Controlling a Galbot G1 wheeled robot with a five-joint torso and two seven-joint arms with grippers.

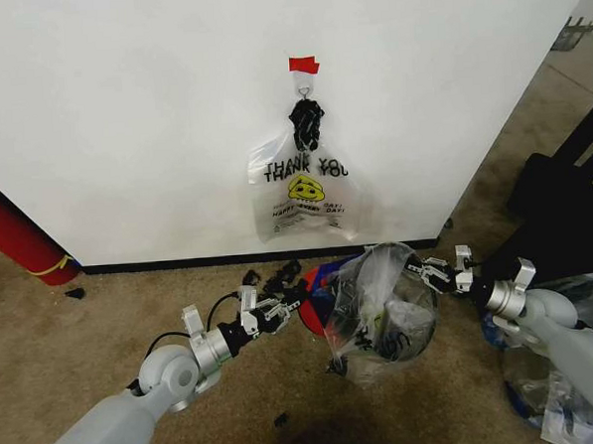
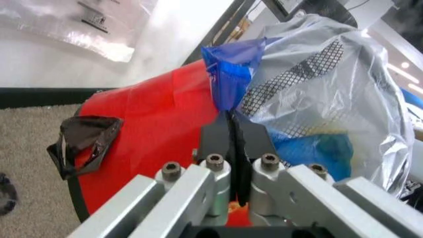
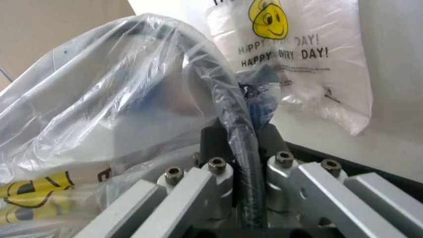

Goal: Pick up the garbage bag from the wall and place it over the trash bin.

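A: What is recorded in the head view?
B: The garbage bag (image 1: 381, 307) is seen draped over the trash bin (image 1: 317, 302) on the carpet, just below the wall (image 1: 122, 122). A second smiley bag (image 1: 300, 187) is hung from the metal hook (image 1: 303, 86) under the red tape strip (image 1: 303, 64). The left gripper (image 1: 293, 300) is positioned at the bin's left side, the right gripper (image 1: 414, 266) at its right.

A: And in the left wrist view?
B: The left gripper (image 2: 231, 136) is shown with its jaws pressed together on a thin black edge, against the bin's red base (image 2: 152, 129).

A: The right wrist view?
B: The right gripper (image 3: 241, 144) is closed on the bin's black rim (image 3: 231, 129); bag film appears to be pinched with it, though this cannot be confirmed.
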